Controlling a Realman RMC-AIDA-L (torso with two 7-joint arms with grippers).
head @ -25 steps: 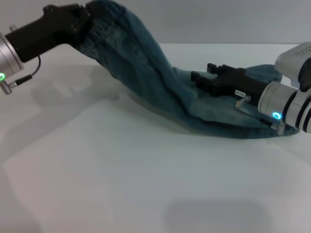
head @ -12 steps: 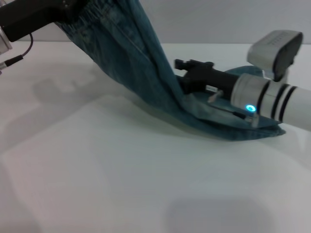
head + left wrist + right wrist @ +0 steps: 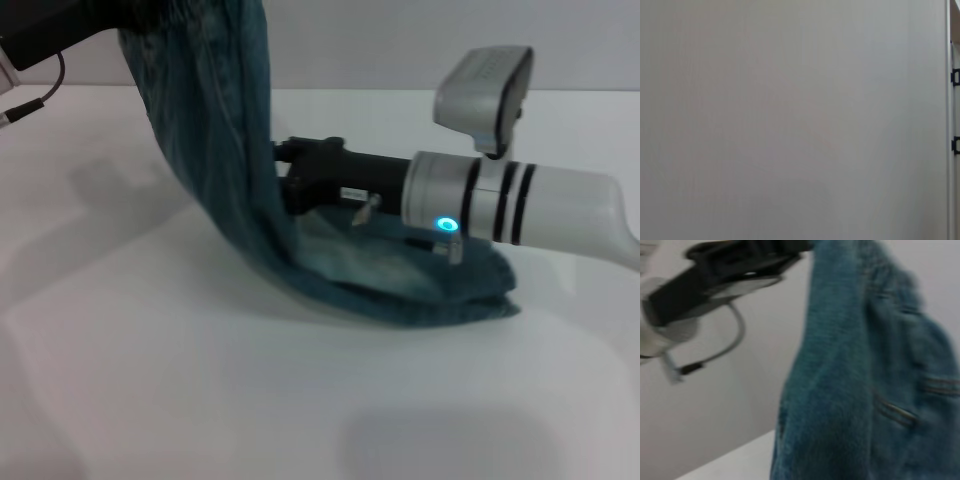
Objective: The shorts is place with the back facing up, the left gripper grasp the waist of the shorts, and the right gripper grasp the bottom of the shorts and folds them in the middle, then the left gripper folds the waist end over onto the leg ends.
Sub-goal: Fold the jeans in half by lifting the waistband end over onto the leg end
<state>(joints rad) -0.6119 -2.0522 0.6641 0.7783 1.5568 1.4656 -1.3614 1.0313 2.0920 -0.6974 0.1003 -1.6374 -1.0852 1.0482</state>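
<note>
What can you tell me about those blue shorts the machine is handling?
The shorts are blue-green washed denim with paler faded patches. One end is lifted high by the left gripper at the top left of the head view, so the cloth hangs in a steep curtain. The other end lies folded flat on the white table, and the right gripper reaches in above it against the hanging cloth. The right wrist view shows stitched seams.
</note>
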